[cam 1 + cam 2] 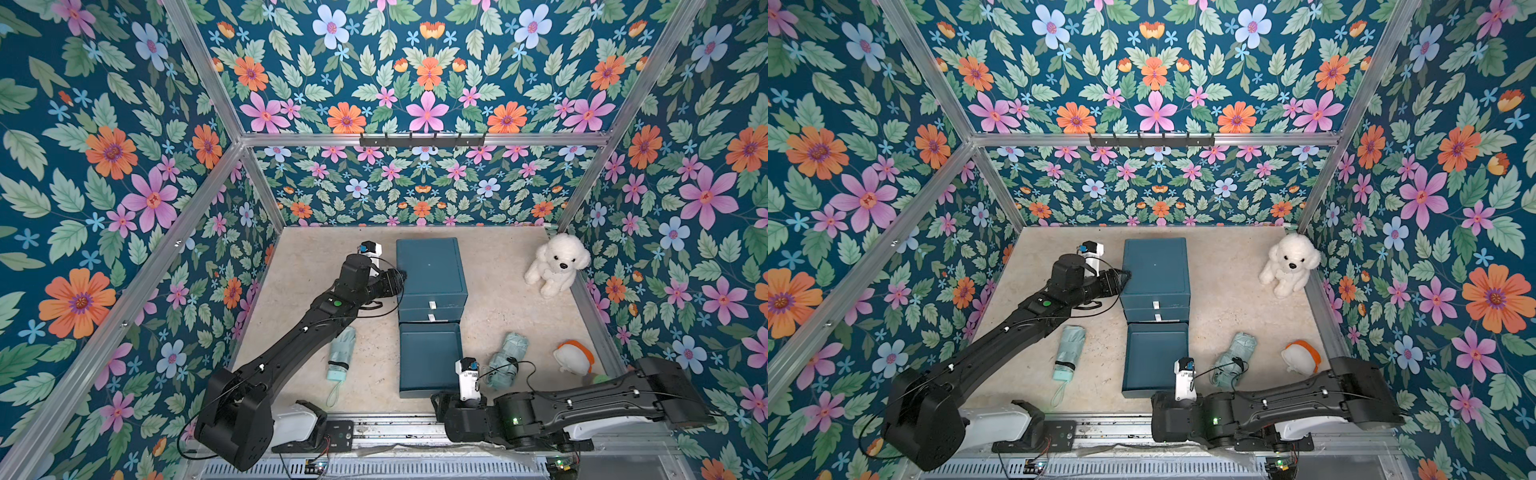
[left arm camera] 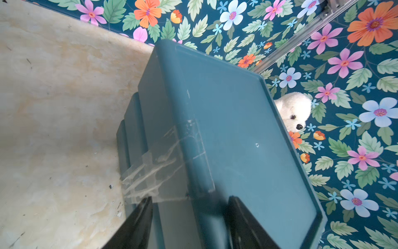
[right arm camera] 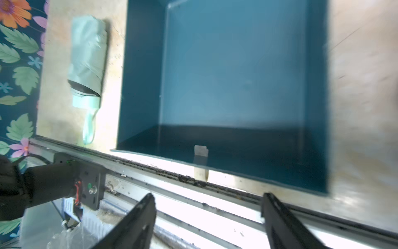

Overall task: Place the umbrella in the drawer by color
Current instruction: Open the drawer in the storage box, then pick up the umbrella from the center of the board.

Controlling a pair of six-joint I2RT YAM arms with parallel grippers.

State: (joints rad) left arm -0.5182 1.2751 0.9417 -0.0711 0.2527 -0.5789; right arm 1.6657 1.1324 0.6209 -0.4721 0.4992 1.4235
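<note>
Bottom drawer point(image 1: 430, 361): stood open, empty. Mint umbrella point(image 1: 341, 353) lay on the table point(image 1: 498, 299) beside it; second umbrella point(image 1: 507, 359) lay opposite. My right gripper point(image 3: 206, 220): gaped wide, empty. My left gripper point(image 2: 191, 217): straddled the cabinet point(image 2: 237, 129) edge; I could not tell whether it gripped. Next, I judged: pick up an umbrella.

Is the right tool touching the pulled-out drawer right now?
Apart. In the right wrist view the right tool, jaws open, sits short of the drawer, with a strip of metal rail showing between its fingertips and the drawer's front.
</note>
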